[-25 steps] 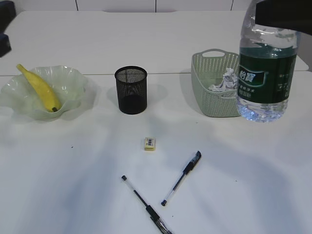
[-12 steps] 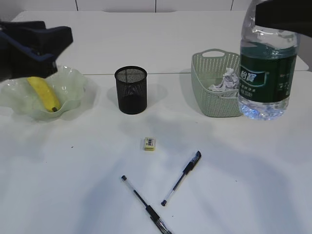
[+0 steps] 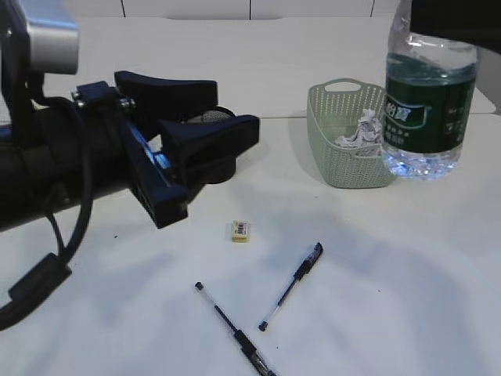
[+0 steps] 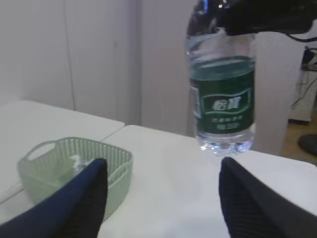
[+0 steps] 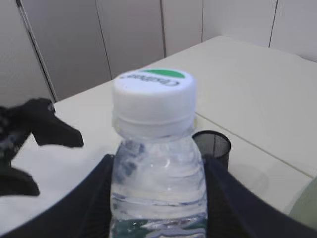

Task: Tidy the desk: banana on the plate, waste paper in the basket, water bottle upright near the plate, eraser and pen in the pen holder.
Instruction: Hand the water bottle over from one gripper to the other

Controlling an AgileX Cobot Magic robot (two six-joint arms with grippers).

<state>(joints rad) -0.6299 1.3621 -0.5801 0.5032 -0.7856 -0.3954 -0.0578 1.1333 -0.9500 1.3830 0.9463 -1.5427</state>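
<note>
Black left arm (image 3: 86,157) hides plate, banana and most of pen holder (image 3: 223,168).

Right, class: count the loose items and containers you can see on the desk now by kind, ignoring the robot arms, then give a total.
Pens: 2
Eraser: 1
Water bottle: 1
Basket: 1
Crumpled paper: 1
Pen holder: 1, mostly hidden behind the left gripper
Total: 7

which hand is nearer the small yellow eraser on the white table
Left. The left hand hangs open up and left of the small yellow eraser; the right hand is far off, gripping the clear plastic water bottle.
</note>
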